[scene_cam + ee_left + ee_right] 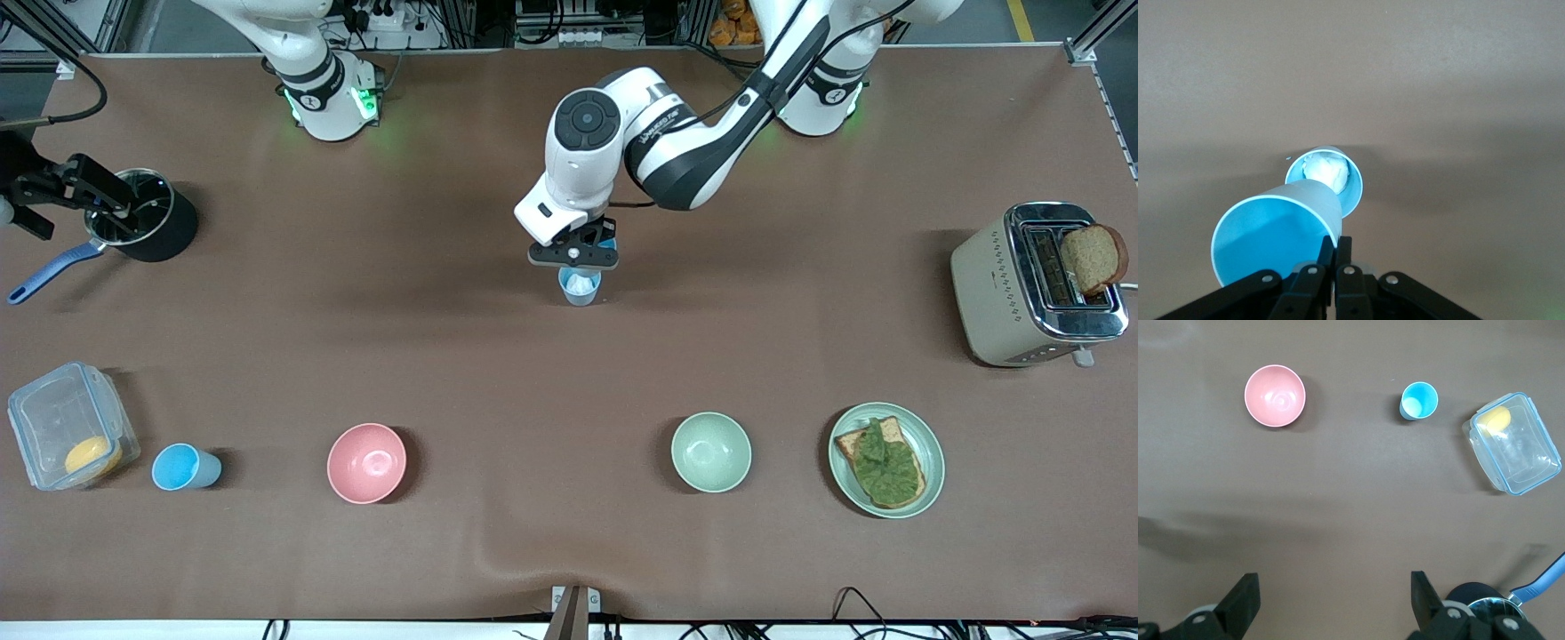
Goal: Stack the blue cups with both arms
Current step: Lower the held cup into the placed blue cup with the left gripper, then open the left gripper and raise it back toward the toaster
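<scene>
Presently clenched on a bright blue cup (1271, 233): left gripper (1335, 257), directly over the grey-blue cup (580, 286) standing mid-table. Spread wide, holding nothing: right gripper (1331, 603), hovering beside the saucepan (142, 216). Standing beside the pink bowl (366, 462): another sky-blue cup (182, 468).

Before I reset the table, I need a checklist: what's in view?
sky-blue cup: 1, beside container
grey-blue cup: 1, mid-table
held cup: 1, sky-blue, over grey-blue cup
pink bowl: 1, near front camera
green bowl: 1, beside plate
container: 1, clear, right arm's end
yellow item: 1, in container
pot: 1, black, blue handle
plate: 1, green
toast: 1, green-topped, on plate
toaster: 1, beige, left arm's end
bread slice: 1, in toaster
left hand: shut on held cup
right hand: open, near pot
</scene>
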Controlling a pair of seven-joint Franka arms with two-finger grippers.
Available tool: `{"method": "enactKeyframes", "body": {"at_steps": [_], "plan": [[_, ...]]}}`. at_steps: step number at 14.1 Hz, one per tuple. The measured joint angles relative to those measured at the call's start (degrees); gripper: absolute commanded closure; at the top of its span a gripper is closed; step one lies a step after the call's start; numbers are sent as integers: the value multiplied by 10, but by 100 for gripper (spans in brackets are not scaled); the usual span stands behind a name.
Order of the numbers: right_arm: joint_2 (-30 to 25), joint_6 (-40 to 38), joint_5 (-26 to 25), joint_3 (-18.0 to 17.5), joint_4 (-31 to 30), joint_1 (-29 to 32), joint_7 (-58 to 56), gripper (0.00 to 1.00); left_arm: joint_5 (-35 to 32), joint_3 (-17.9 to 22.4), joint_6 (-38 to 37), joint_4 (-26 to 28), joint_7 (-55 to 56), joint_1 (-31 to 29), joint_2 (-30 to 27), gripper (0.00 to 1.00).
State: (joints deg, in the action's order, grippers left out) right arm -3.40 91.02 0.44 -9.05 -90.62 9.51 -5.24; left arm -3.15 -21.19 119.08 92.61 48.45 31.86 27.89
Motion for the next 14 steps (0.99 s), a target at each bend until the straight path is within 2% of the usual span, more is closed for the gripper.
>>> {"method": "enactKeyframes", "body": {"at_steps": [14], "plan": [[-6, -22, 0, 3, -1, 0, 0, 0, 0, 25, 26, -20, 5, 21, 35, 100]]}}
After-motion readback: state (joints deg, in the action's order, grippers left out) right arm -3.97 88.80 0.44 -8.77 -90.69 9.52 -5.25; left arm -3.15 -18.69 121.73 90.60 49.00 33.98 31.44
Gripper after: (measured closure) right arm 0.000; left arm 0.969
